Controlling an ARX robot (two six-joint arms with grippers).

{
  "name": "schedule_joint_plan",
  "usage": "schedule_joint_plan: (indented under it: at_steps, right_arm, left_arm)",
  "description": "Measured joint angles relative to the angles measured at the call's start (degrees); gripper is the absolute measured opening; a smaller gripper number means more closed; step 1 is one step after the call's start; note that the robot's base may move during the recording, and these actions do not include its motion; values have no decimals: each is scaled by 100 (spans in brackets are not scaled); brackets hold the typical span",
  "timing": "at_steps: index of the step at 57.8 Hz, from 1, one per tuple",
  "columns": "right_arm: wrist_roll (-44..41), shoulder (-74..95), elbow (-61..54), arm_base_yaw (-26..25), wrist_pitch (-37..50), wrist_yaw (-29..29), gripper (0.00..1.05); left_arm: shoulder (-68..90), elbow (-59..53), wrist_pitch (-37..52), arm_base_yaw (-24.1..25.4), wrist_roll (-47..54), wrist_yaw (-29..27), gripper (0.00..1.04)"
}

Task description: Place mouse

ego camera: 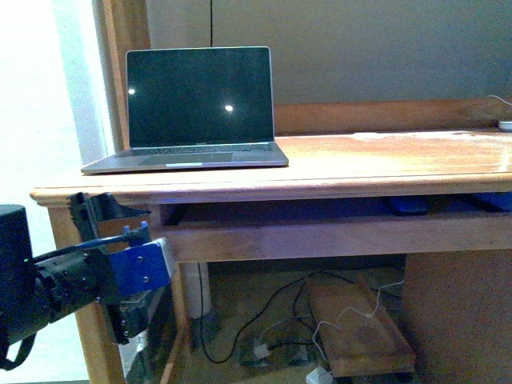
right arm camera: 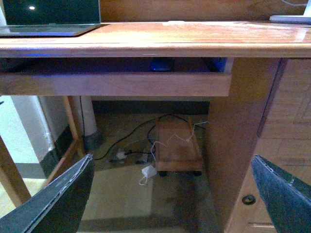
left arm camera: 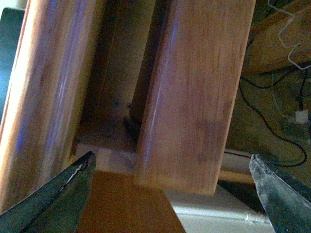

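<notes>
**Kid:** Mouse: where is it?

**Pal:** It looks to be on the tray under the desk, toward the right edge. Right fingers are nearer than left fingers. Both pairs are spread wide, empty.

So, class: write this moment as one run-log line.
left gripper: open, empty | right gripper: open, empty | small dark rounded mouse: in tray under brown wooden desk, ungrasped | silver laptop: open on desk
</notes>
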Motion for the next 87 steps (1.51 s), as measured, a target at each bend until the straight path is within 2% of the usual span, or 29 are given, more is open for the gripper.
schedule_joint_plan:
  at_steps: [17,29,41,49,59,83,87]
  right_arm:
    - [0,0,0,0,0,2,97]
    - [0,0,0,0,0,0,97]
    - [0,0,0,0,0,0,97]
    - [0,0,0,0,0,2,97]
    - [0,0,0,0,0,2,97]
    - [0,0,0,0,0,2,97]
    - [0,0,0,0,0,2,97]
  left_arm:
    - [542,570,-155,-201,133,79,97]
    - [669,710,-229,-212,238,-129,97]
    - [433,704,-1394,-212,286,-807,97]
    - [70,605,-2404,-205,-7,-951,97]
    - [-903,96,-4232,-136,-446,-208,97]
    - [-2400,-839,-5700,-122,-2308,1491,97]
    - [-2625,-1027,-5676,-122,-2811,1705,97]
